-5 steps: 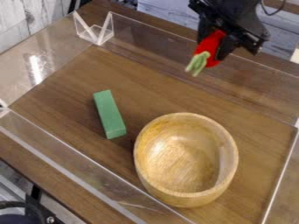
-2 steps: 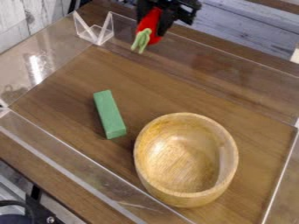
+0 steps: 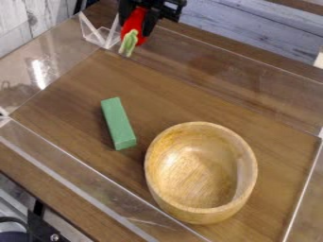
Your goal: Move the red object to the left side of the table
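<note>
A wooden bowl [image 3: 201, 171] sits empty at the near right of the table [image 3: 240, 90], with a green block [image 3: 119, 123] lying flat just to its left, well apart from the action. Neither has shifted over the past second. Beyond them a broad stretch of dark wood-grain top lies bare up to the clear acrylic walls. At the far left corner, the black gripper [image 3: 132, 32] hangs over the tabletop with its jaws clamped on the red object [image 3: 131, 28], whose yellow-green stem [image 3: 127, 43] dangles below the fingers. A clear angled stand [image 3: 98, 28] rests on the wall's edge just to the left of it.

The change is in the arm alone: a second ago the gripper held the same red toy above the far right of the table, near the back wall; it has since swept across the back edge, passing the middle less than half a second ago, and now reaches the left end. The toy appears to be in the air rather than resting on the wood, though the exact clearance cannot be told from this view. The crossing looks all but done; what seems to remain is lowering the piece and letting go on the left side
</note>
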